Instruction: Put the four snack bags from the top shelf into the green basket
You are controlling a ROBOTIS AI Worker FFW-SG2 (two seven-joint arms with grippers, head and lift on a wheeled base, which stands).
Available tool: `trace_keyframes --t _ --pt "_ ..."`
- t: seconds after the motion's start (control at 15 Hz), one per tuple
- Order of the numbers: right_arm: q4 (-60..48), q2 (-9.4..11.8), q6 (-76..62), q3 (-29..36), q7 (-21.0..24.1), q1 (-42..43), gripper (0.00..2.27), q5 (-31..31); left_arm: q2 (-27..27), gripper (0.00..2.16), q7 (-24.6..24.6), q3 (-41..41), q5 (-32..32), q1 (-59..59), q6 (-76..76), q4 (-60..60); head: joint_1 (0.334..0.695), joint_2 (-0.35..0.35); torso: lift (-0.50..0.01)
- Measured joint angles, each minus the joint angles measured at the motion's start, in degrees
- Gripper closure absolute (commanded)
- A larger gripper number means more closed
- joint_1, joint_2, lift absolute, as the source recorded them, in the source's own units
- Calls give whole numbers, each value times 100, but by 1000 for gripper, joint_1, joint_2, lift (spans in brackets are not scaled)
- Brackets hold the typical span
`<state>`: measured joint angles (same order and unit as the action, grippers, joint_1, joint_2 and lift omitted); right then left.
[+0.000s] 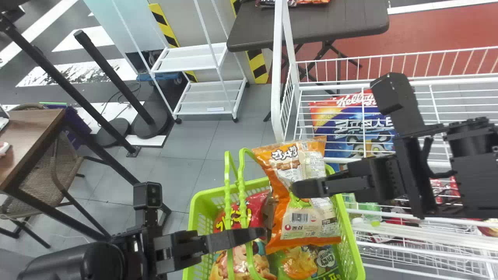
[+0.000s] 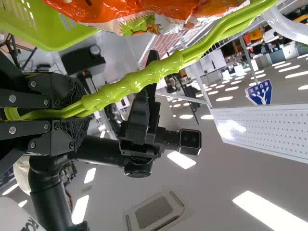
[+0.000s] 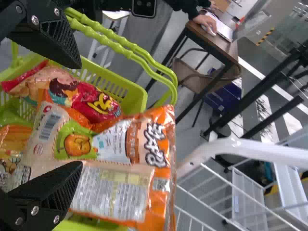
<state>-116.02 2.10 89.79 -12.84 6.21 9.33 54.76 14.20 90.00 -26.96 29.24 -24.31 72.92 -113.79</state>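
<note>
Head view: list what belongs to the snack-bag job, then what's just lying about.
For the job:
- green basket
- orange snack bag, red snack bag, green snack bag
- left tool, on the basket's handles
- right tool, at the orange snack bag

Lying about:
- boxed item behind wire
- wooden desk
- white shelf cart
- dark folding table

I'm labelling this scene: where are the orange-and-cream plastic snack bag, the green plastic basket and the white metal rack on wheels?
Orange-and-cream snack bag [image 3: 110, 161], right wrist view: middle of its printed face.
Green basket [image 1: 350, 241], head view: its side nearest the right arm.
White rack [image 1: 188, 63], head view: its upper shelf.
</note>
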Motion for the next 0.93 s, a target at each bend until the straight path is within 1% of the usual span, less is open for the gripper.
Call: trace_keyframes --t 0.13,0.27,0.33,0.4,0.47,0.67,0.8,0.87,0.93 --pt "-75 17 0 17 -65 -4 130 -657 10 2148 0 -10 19 -2 -8 8 695 350 0" --pt "1 52 -12 56 -285 2 130 -1106 25 2148 0 -18 48 -10 -40 37 695 350 0" --pt "131 64 -160 99 -424 -1 147 -1229 34 2148 0 -19 66 -12 -59 54 695 350 0" --pt "260 70 -430 143 -545 -3 255 -1283 38 2148 0 -21 77 -12 -75 63 695 350 0" --pt "383 76 -798 186 -686 -8 289 -1343 43 2148 0 -24 93 -12 -100 73 695 350 0" --pt "427 80 -1344 350 -888 -157 289 -1433 63 2148 0 -67 137 -27 -144 98 695 350 0" --pt "25 92 -1581 529 -898 -462 265 -1529 73 2148 0 -100 165 -36 -172 118 695 350 0" --pt "-323 117 -1799 614 -893 -701 208 -1781 78 2148 0 -110 173 -38 -192 131 695 343 0" --pt "-697 142 -2117 687 -887 -993 154 -2194 84 2148 0 -114 176 -38 -206 144 695 299 0"
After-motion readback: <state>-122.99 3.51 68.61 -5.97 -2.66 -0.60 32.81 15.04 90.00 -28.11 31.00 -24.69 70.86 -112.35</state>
